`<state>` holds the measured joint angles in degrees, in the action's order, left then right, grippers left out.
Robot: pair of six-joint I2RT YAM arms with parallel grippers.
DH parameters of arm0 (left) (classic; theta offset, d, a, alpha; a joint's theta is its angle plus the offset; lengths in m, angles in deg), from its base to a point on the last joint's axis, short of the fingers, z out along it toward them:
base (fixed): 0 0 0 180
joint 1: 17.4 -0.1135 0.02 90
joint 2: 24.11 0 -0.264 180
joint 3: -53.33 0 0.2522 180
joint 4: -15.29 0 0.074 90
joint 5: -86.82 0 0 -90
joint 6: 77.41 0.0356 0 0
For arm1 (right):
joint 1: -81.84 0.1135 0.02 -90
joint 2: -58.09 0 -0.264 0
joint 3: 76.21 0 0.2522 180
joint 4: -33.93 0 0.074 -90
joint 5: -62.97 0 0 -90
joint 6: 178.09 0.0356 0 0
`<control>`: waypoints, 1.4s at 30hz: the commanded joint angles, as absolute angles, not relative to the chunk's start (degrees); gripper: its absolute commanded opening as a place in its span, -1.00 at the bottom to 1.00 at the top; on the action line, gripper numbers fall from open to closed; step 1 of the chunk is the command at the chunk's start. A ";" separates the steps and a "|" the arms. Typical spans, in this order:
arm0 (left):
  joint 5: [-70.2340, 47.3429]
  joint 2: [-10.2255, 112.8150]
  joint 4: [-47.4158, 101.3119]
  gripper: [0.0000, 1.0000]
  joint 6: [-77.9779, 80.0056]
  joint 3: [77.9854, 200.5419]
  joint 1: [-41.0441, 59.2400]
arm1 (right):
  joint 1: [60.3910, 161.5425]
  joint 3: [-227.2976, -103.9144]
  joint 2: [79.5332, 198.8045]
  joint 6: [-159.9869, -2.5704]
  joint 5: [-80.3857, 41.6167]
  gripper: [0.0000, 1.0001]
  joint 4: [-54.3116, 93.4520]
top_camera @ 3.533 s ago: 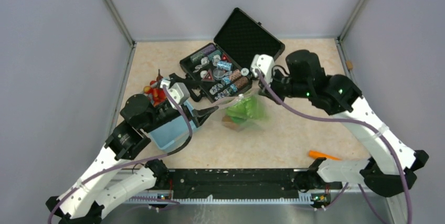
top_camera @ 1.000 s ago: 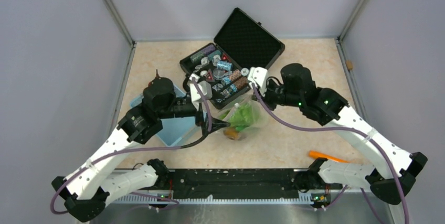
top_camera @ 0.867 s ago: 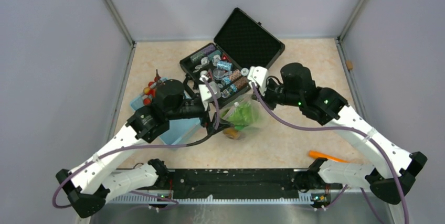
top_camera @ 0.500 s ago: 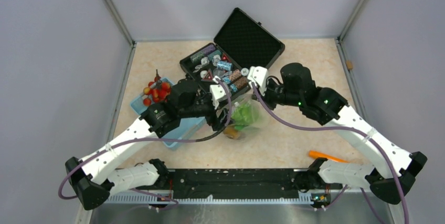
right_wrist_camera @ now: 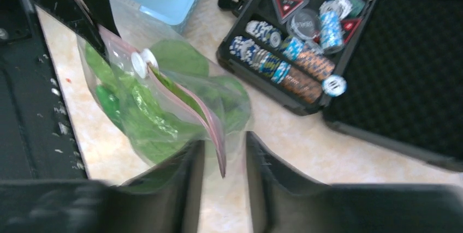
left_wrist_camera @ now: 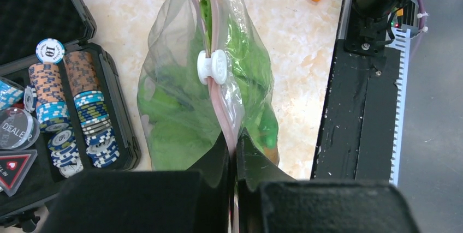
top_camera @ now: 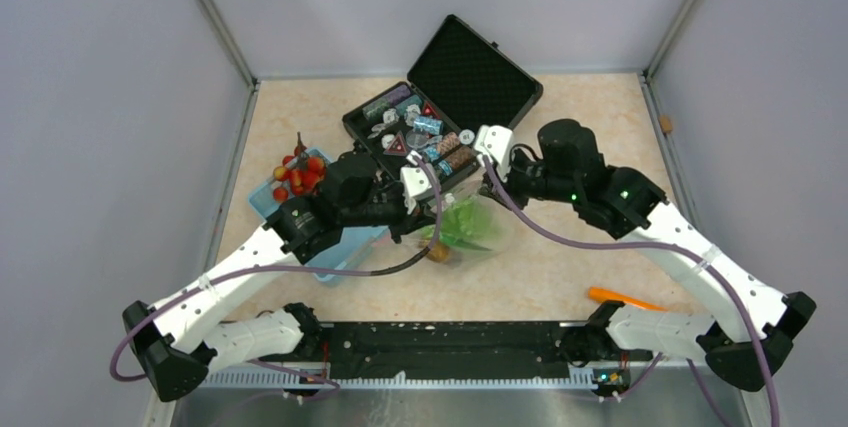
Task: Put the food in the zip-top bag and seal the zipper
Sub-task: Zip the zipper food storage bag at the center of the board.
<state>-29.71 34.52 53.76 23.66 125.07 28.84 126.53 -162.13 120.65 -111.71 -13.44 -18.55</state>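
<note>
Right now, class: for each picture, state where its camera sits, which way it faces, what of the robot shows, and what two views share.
Top external: above and behind the robot, facing down at the table; left arm and right arm show.
Left wrist: on the left arm, facing along the left hand, shut on the zipper of the bag.
Right wrist: on the right arm, facing the same bag past the open right hand.
Shared: both wrist views show the white slider and chip case.

Left arm [top_camera: 240, 262] and right arm [top_camera: 690, 242] both reach in toward mid-desk. Left claw [left_wrist_camera: 233, 139] is pinched tight on the zipper [left_wrist_camera: 217, 105], right claw [right_wrist_camera: 224, 141] has its fingers a bit apart.
</note>
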 commanded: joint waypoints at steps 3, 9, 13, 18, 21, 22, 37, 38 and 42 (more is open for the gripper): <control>-31.38 34.69 53.99 -1.00 25.45 128.62 29.01 | 125.61 -167.56 116.81 -112.68 -6.35 0.00 -17.09; -33.67 35.63 53.53 -1.00 25.60 130.45 29.14 | 125.63 -172.92 120.70 -115.60 2.03 0.04 -19.52; -34.33 35.32 52.15 -1.00 25.39 130.73 29.10 | 125.64 -173.88 124.01 -117.71 7.08 0.03 -20.94; -35.37 35.17 51.09 -1.00 24.93 130.40 29.22 | 125.70 -171.62 125.77 -120.07 12.20 0.02 -20.66; -35.71 35.34 50.94 -1.00 24.63 130.29 29.31 | 125.70 -171.10 126.08 -119.59 13.16 -0.04 -19.11; -35.70 35.37 50.82 -1.00 24.57 130.29 29.27 | 125.70 -171.21 126.42 -119.79 13.41 -0.06 -19.44; -35.59 35.66 50.21 -1.00 24.71 130.64 29.44 | 126.05 -172.15 130.01 -121.80 14.35 -0.80 -22.33; -35.11 35.55 50.30 -1.00 24.68 130.45 29.47 | 126.05 -171.92 129.50 -121.87 13.92 -0.97 -22.08; -30.72 35.12 51.36 -1.00 24.54 129.06 29.48 | 125.69 -172.19 127.70 -122.82 9.99 -1.00 -25.24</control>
<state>-33.16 36.07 55.51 24.74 127.85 29.23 125.96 -170.72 130.49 -121.13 12.59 -24.00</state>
